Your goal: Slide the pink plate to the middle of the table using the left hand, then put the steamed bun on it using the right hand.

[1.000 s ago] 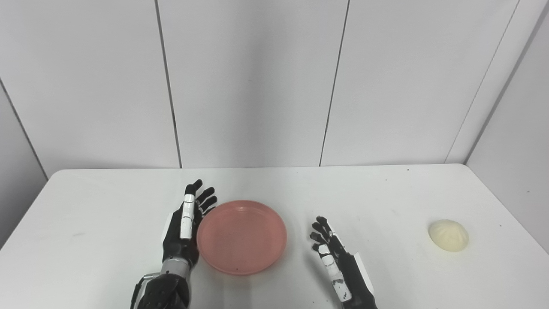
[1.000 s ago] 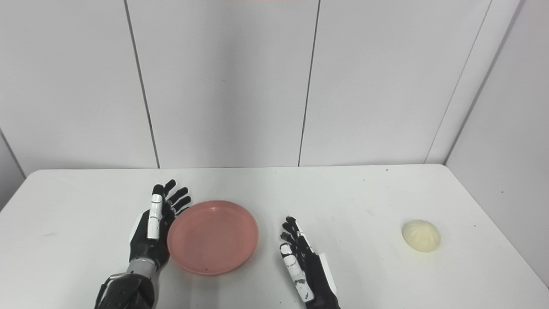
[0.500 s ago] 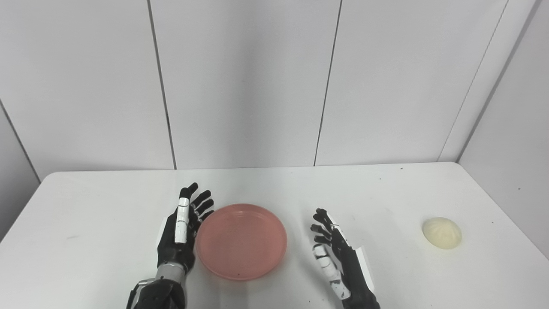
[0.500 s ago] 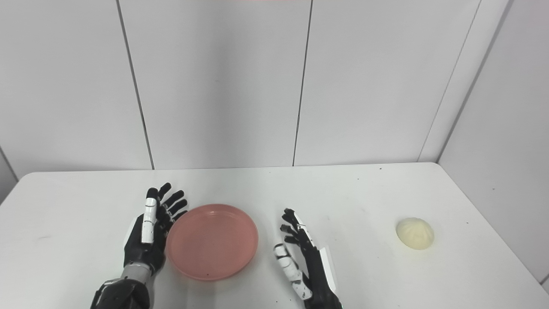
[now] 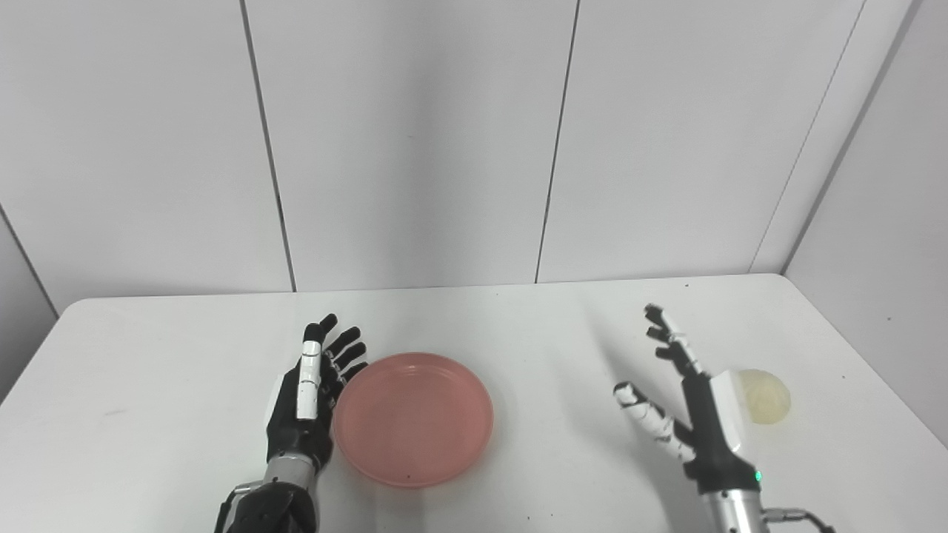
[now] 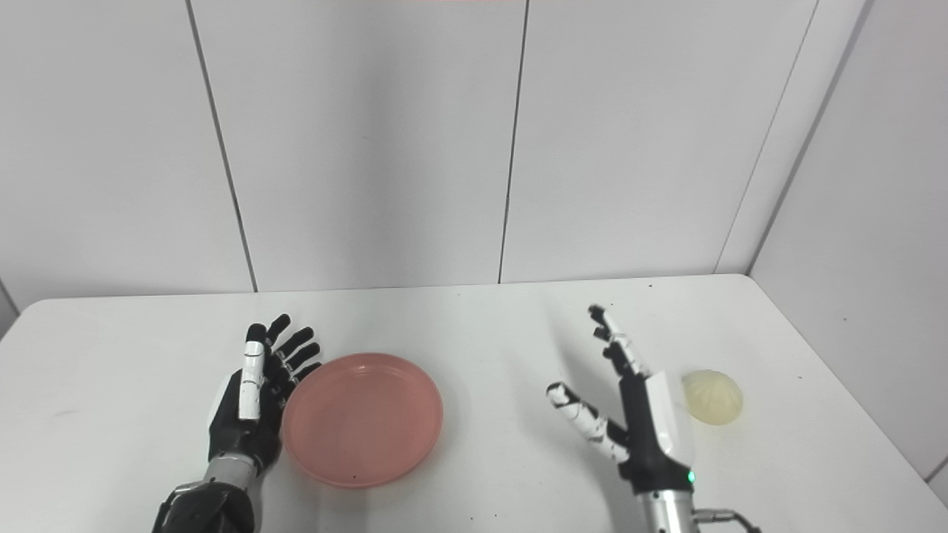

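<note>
The pink plate (image 5: 412,418) lies empty on the white table, near its middle. My left hand (image 5: 307,403) stands open on edge against the plate's left rim, fingers stretched away from me. A pale steamed bun (image 5: 767,394) rests at the right side of the table. My right hand (image 5: 692,411) is raised above the table just left of the bun, open, fingers spread upward and thumb out to the left; its back partly covers the bun's left edge in the left eye view. In the right eye view the bun (image 6: 712,397) shows whole beside the right hand (image 6: 635,418).
The white table (image 5: 148,370) ends at the grey panelled wall behind and at a side wall on the right, close past the bun. Its right edge runs just beyond the bun.
My right hand has risen off the table and swung right, from beside the plate to next to the bun. The left hand and plate stay put; the camera has shifted slightly.
</note>
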